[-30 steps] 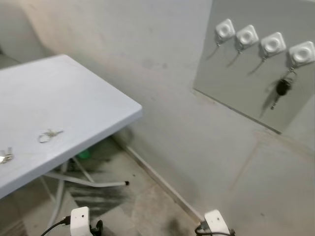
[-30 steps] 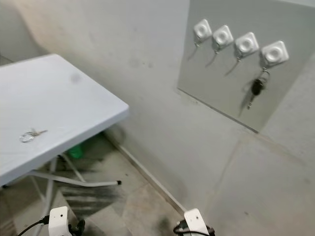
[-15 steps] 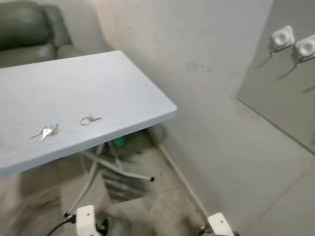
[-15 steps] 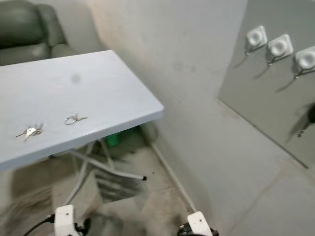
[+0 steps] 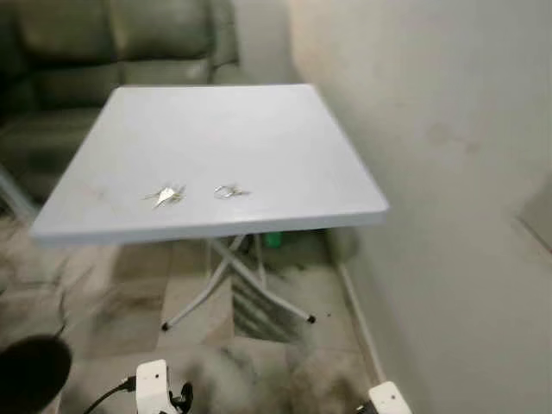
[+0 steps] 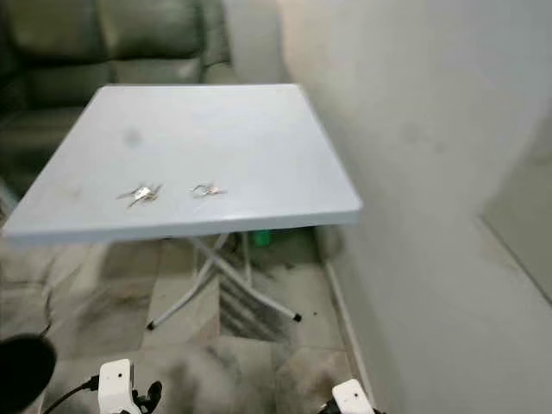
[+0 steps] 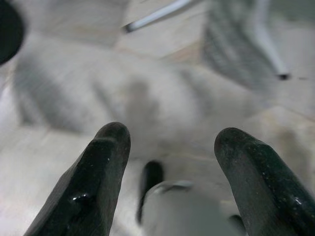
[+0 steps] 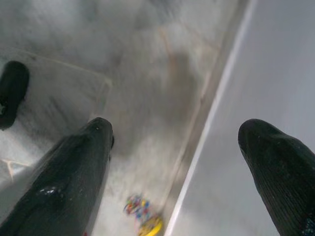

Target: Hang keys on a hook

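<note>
Your left gripper (image 7: 167,162) hangs low over the floor, fingers spread wide and empty. On the pale grey folding surface (image 5: 259,121), a silver bunch of keys (image 5: 166,196) lies near the front edge, just left of a small key ring (image 5: 229,191). Step closer squarely before reaching. Your right gripper (image 8: 182,162) hangs wide and empty too.

Your left arm hangs low, its wrist (image 5: 153,385) at about 7 o'clock in the head view. The left gripper (image 7: 170,172) points down with its two black fingers (image 7: 96,182) spread apart, nothing between them. Your right wrist (image 5: 388,400) sits at about 5 o'clock. The right gripper (image 8: 182,172) seems to point downward too, though blur makes that hard to judge; its fingers (image 8: 69,182) are wide apart and empty.
</note>
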You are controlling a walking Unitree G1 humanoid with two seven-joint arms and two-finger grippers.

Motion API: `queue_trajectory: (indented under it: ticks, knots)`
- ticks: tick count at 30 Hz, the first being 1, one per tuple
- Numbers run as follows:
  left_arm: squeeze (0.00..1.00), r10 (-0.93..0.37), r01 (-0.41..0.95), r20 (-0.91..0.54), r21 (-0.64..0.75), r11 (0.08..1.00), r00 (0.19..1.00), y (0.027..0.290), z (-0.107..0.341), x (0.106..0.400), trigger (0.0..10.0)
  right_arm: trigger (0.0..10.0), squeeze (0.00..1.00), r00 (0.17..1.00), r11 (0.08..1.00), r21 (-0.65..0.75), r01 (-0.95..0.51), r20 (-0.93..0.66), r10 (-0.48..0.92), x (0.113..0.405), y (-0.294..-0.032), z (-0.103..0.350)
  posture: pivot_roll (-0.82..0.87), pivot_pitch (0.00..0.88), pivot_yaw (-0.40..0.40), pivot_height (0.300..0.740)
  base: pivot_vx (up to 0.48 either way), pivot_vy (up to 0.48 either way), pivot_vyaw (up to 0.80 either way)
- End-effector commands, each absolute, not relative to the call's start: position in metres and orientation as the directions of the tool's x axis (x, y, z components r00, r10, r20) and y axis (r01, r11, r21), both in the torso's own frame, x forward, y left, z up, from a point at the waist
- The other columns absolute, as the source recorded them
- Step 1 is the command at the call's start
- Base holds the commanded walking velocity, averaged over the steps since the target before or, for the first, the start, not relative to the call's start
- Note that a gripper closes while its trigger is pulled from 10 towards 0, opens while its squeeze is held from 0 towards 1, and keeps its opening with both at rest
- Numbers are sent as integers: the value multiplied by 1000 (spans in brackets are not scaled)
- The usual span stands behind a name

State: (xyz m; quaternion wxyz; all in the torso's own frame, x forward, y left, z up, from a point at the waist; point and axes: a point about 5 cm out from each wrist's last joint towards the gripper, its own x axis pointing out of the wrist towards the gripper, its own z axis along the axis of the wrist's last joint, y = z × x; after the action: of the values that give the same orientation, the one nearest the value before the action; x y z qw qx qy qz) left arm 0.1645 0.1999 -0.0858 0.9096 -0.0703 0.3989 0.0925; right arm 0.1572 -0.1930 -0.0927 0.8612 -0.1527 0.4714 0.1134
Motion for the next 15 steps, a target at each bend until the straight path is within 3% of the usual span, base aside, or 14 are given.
queue_trajectory:
  ticks: [1, 7, 15]
  knots:
    - [0, 117, -229, -731, -55, 972, 672, 202, -84, 167, 10000, 10000, 0, 537, 926, -139, -350, -840, 77, 159, -185, -93, -84, 0, -40, 732, 0, 0, 800]
    - [0, 114, -228, -730, -58, 972, 673, 201, -84, 167, 10000, 10000, 0, 544, 935, -124, -331, -835, 82, 159, -185, -92, -87, 0, -37, 732, 0, 0, 800]
    - [0, 112, -247, -728, -81, 966, 676, 202, -84, 168, 10000, 10000, 0, 553, 955, -80, -287, -827, 97, 160, -183, -92, -86, 0, -35, 732, 0, 0, 0]
